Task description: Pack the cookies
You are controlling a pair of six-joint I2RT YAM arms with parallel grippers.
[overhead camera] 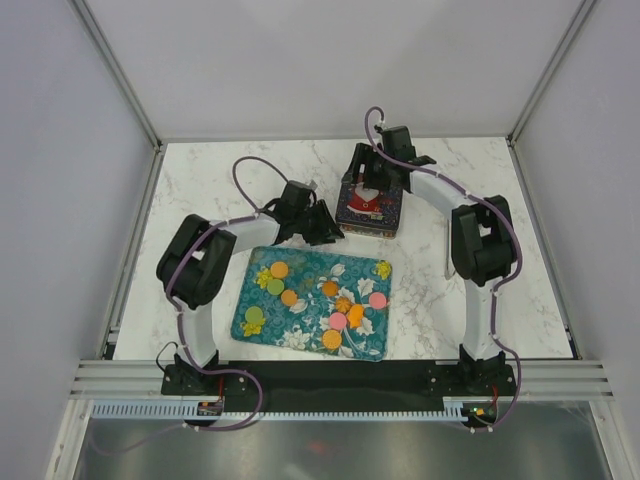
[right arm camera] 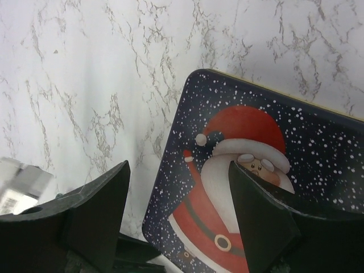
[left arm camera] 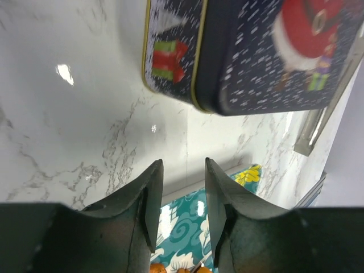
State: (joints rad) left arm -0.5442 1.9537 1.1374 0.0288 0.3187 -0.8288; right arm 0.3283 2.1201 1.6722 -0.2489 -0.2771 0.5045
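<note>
right gripper (right arm camera: 179, 168) jaws wide, straddling santa tin (overhead camera: 372, 205) edge; left gripper (left arm camera: 183, 162) jaws narrow, empty. i'd pinch lid (right arm camera: 256, 165) rim squarely, lift level.

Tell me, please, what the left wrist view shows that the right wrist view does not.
Left wrist only: the side of the tin with a gift picture, a tray corner and orange cookies at the bottom edge. Right wrist only: Santa's face, sharp. Both: the tin and the marble table.
</note>
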